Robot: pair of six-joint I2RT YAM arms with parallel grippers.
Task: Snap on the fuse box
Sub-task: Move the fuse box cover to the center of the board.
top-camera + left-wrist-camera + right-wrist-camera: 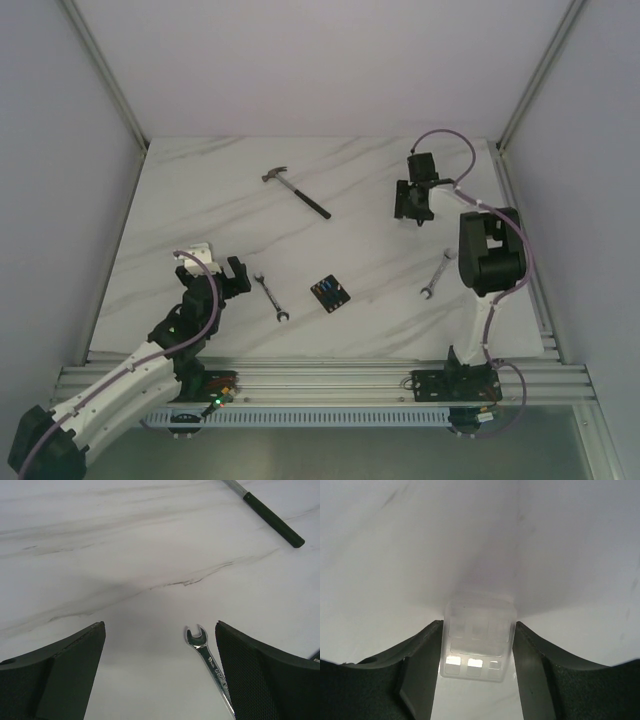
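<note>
Two parts had to come together, and you could see that they lay well apart. The fuse box (331, 293) sat face up on the surface (200, 200), its small blue and orange fuses (324, 290) showing and nothing snapped onto it. Its clear cover (477, 647) was far beyond the fuse box and to its right, under the right tool (414, 212). That tool's fingers (420, 680) pressed against both sides of the cover, a grasp by the look of it, though the cover seemed to rest on the surface. So your pick-up was about made, while the carry to the fuse box, the lining-up and the press-down were all left.

The left tool (240, 278) hung spread wide and empty, left of the fuse box. One wrench (270, 297) lay between it and the fuse box, a second wrench (436, 274) lay to the fuse box's right, and a hammer (297, 190) lay beyond it. You would judge that only the second wrench was near the cover's likely path.
</note>
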